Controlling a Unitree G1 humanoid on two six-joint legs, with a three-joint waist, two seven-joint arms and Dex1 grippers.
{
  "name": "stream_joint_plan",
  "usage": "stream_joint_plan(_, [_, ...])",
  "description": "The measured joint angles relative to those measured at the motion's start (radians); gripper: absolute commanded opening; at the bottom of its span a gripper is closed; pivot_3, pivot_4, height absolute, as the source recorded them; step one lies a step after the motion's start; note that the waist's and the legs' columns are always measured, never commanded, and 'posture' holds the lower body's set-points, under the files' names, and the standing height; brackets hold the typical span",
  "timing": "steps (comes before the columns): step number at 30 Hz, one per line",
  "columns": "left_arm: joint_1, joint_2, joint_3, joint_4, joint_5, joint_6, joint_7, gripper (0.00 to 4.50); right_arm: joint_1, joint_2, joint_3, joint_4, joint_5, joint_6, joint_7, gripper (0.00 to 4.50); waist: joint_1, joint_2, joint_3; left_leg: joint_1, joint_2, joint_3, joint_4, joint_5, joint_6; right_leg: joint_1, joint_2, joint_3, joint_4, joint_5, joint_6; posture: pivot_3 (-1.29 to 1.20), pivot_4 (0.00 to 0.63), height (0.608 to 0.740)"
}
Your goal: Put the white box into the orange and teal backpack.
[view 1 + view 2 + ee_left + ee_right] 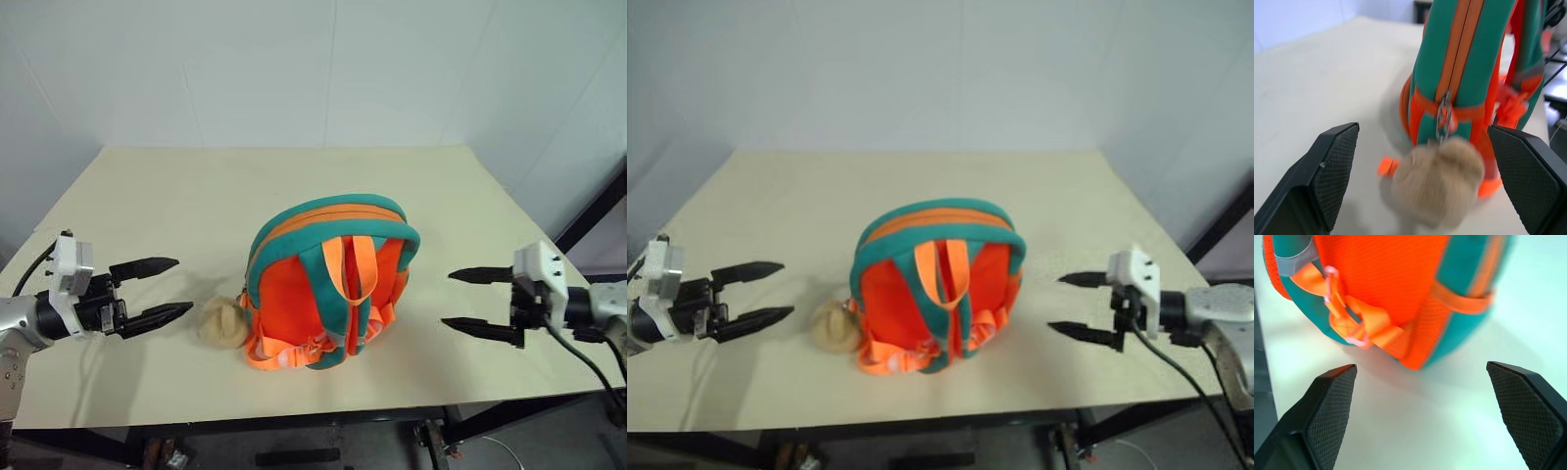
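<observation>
Two grippers, left [167, 288] and right [469, 300], flank the backpack [331, 279] mid-table, fingers wide, empty. We see the zip closed. Soft fabric sags; we judge the top loop [351, 264] the best hold.

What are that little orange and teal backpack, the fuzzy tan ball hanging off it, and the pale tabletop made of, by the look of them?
The small orange and teal backpack looks like soft woven fabric: matte, with a fine weave and flat webbing straps. The tan fuzzy plush ball seems to be fluffy synthetic fur, hung from a small metal chain. The pale cream tabletop looks like smooth, matte laminate or painted board; which one cannot be told.
</observation>
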Motion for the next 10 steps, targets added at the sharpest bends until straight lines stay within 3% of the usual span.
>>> stream_joint_plan(5, [-0.015,0.000,-0.024,0.018,-0.005,-0.001,-0.064,4.50,0.025,-0.003,-0.086,-0.020,0.041,-0.007,0.010,4.49,-0.006,0.000,0.000,0.002,0.000,0.001,0.001,0.000,0.000,0.001,0.000,0.001,0.001,0.000,0.000,0.00,0.150,0.740])
stream_joint_plan(10, [-0.024,0.000,-0.034,0.080,0.000,-0.025,-0.110,4.50,0.024,-0.009,-0.091,-0.020,0.041,-0.035,0.015,4.49,-0.002,0.000,0.000,0.002,0.000,0.001,0.002,0.000,0.000,0.002,0.000,0.001,0.001,0.001,0.000,0.00,0.150,0.740])
